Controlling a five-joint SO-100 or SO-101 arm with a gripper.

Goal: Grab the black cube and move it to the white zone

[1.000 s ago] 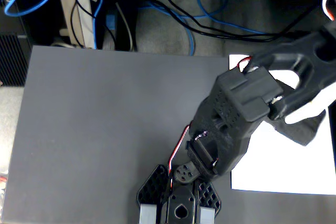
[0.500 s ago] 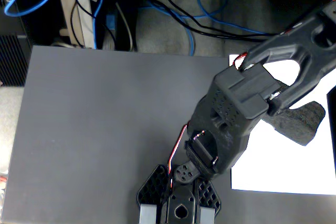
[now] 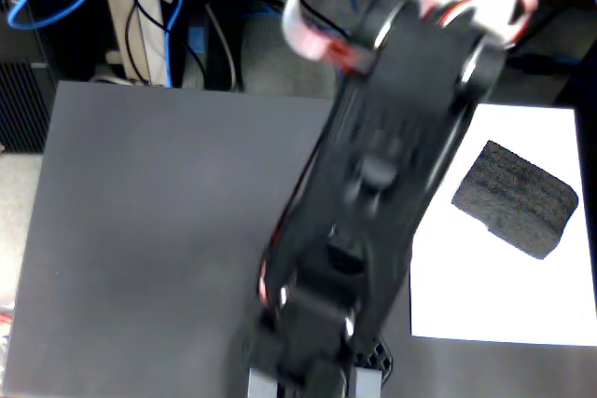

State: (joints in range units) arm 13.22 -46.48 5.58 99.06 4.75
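Blurred black arm fills the middle of the fixed view, closest to the lens, running from its base at the bottom edge up to the top right, with white and red cables looped over the upper end. Gripper isn't identifiable in that smear, so I can't tell if the jaws are apart or together; nothing seems to be carried, though the blur makes that a soft call. Black cube sits on the white sheet at right, upper half of the sheet, turned at an angle to the paper's edges, clear of the arm. Going by where it lies, the placement part looks done. Handling guess: coarse open foam, so light, soft, squashes under pressure, grippy surface rather than slick, not fragile. Best hold would be across the two long flat sides near the middle, jaws square to them, light squeeze only; rounded corners would let it roll out of a corner pinch. Dark grey tabletop left of the arm is bare; wires and clutter along the back.
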